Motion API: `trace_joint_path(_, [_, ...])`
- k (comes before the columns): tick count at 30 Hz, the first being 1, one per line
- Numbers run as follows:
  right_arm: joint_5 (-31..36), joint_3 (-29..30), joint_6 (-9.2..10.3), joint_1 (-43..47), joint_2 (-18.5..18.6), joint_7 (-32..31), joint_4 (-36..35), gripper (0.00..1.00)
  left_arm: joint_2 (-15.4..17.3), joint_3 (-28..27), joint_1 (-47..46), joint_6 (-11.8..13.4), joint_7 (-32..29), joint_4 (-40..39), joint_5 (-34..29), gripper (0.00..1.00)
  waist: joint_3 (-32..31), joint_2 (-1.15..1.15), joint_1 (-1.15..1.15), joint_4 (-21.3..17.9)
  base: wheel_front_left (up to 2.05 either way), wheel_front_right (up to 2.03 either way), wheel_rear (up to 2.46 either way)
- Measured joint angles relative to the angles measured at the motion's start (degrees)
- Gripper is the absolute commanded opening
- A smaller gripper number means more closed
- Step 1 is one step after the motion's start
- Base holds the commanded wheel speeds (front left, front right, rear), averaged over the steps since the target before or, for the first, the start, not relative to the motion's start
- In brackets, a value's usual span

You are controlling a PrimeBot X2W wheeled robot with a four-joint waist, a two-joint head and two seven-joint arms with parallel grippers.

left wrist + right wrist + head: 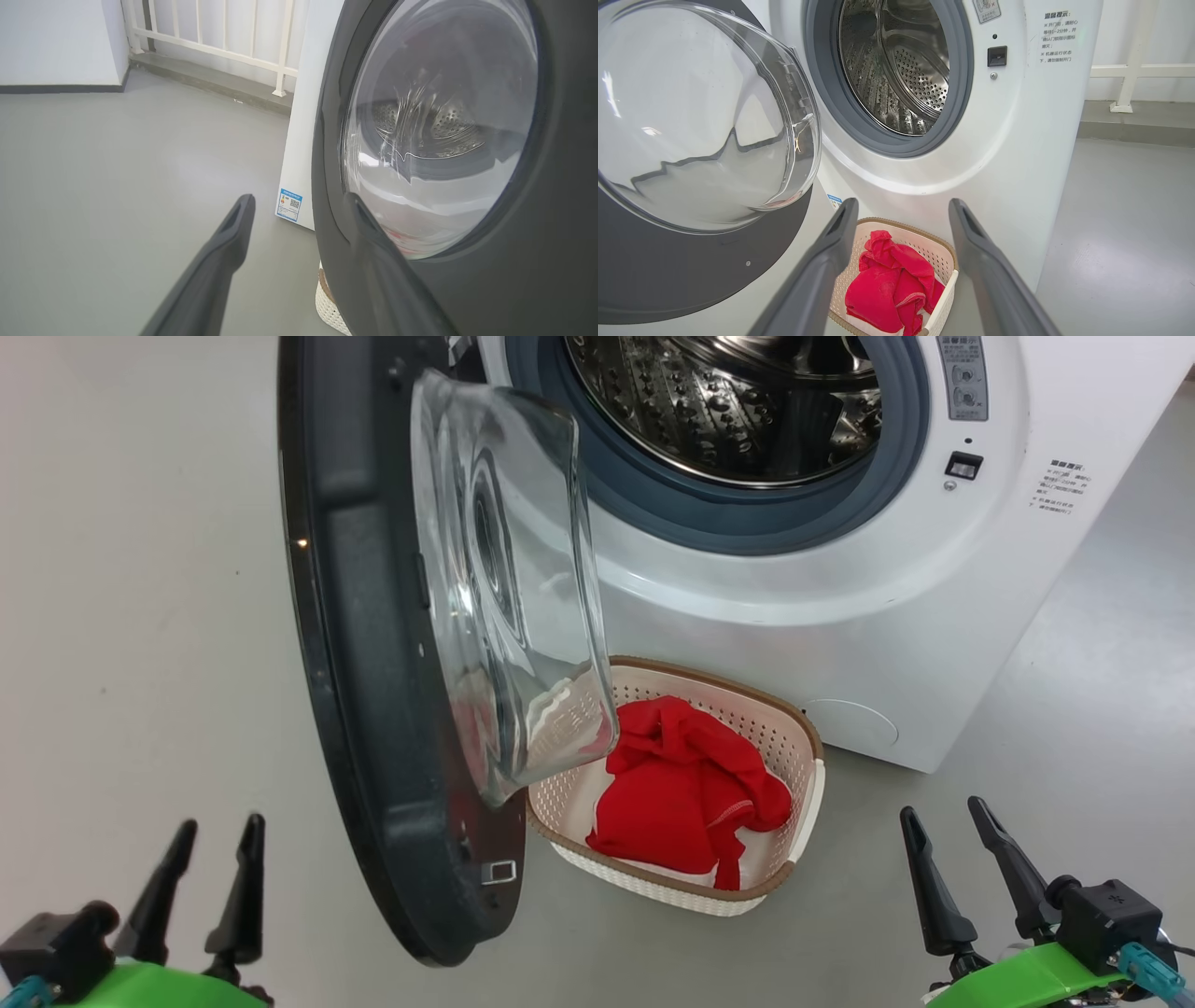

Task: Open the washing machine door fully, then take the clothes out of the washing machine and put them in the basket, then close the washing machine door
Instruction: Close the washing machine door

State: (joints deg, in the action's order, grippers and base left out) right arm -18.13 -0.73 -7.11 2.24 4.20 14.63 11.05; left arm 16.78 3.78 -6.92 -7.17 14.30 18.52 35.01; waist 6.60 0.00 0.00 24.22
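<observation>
Under the drum mouth, on the grey floor (140, 616), sits the basket (810, 775), just in front of the washing machine (840, 616) and partly behind the glass bowl (509, 588) of the washing machine door (373, 644). Placement makes sense: garments pulled from the opening have only a short drop. Clothes (681, 793) lie heaped inside it, red with thin white trim, a strip of white beneath. Drum (728, 401) looks bare where visible, so unloading is probably done.

Door stands swung wide on its left hinge, near edge-on to the head camera. Closing it looks like the step left. Left end effector (220, 824), fingers spread and holding nothing, sits by the door's outer face; one finger overlaps the black ring in the left wrist view, contact unclear. Likely staged there to push the door shut. Right end effector (941, 808), also spread and empty, hangs low to the basket's right, clear of it.

Writing: printed notice (1057, 37) right of the opening, headed 温馨提示; lines below too fine to trust. Blue sticker (289, 204) with a QR code low on the cabinet side, text unreadable. Grey sticker (963, 373) above the latch (963, 465): illegible.
</observation>
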Motion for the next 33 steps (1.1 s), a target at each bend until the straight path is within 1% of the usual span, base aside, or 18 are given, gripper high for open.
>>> trace_joint_path(4, [0.0, 0.0, 0.00, 0.0, 0.0, 0.0, 0.0, 1.00, -3.4, -4.6, 0.4, 0.0, 0.0, -3.5, -7.4, 1.00, -0.1, 0.00, 0.00, -0.2, 0.00, 0.00, 0.00])
trace_joint_path(7, [0.0, 0.1, 0.00, 0.0, -0.1, 0.0, -0.1, 1.00, -5.0, -6.1, 1.7, 0.0, 0.0, -5.1, -12.0, 1.00, -0.2, 0.00, 0.00, -0.4, 0.00, 0.00, 0.00])
trace_joint_path(11, [0.0, 0.2, 0.00, 0.0, -0.2, 0.0, -0.5, 1.00, -6.8, -8.3, 2.6, 0.0, 0.0, -7.5, -16.3, 1.00, -0.4, 0.00, 0.00, -0.7, 0.00, 0.00, 0.00])
trace_joint_path(23, [-0.1, 0.3, 0.00, 0.2, -0.2, 0.0, -0.6, 1.00, -8.4, -9.3, 4.6, 0.0, 0.0, -8.7, -19.9, 1.00, -1.3, 0.00, 0.00, -0.9, 0.00, 0.00, 0.00])
trace_joint_path(33, [-0.1, 0.3, 0.00, 0.5, -0.4, 0.0, -0.3, 1.00, -8.6, -9.3, 4.9, 0.0, 0.0, -8.8, -21.4, 1.00, -1.9, 0.00, 0.00, -0.9, 0.00, 0.00, 0.00])
